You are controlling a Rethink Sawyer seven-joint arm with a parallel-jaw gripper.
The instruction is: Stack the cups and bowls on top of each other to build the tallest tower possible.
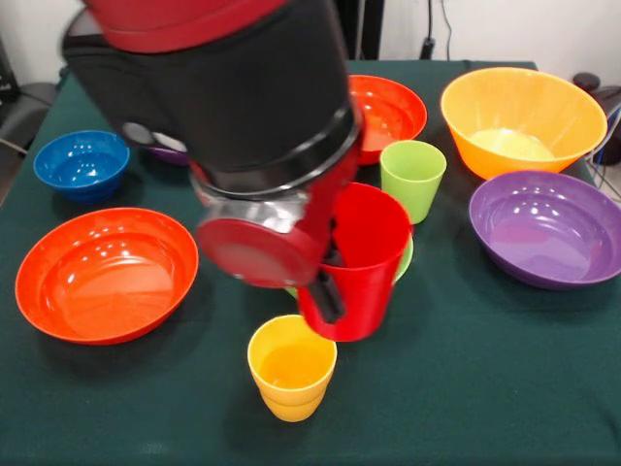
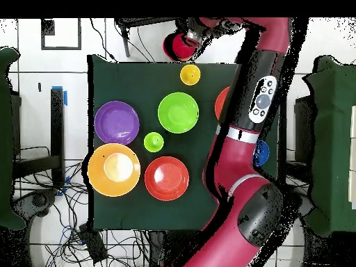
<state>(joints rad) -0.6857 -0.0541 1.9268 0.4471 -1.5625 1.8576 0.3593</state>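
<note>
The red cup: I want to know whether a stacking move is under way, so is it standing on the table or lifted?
Lifted. The gripper holds the red cup by its rim, tilted, clear of the cloth above the yellow cup.

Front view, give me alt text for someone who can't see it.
A red and black robot arm's gripper holds a red cup in the air above a yellow cup on a green table. Around them sit a green cup and orange, purple, red-orange and blue bowls.

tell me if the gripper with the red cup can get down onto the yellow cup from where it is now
Probably yes. The gripper holds the red cup raised roughly above the yellow cup, which stands upright and open with bare cloth around it. Nothing sits between them; the nearest bowl, the green one, is behind the yellow cup.
</note>
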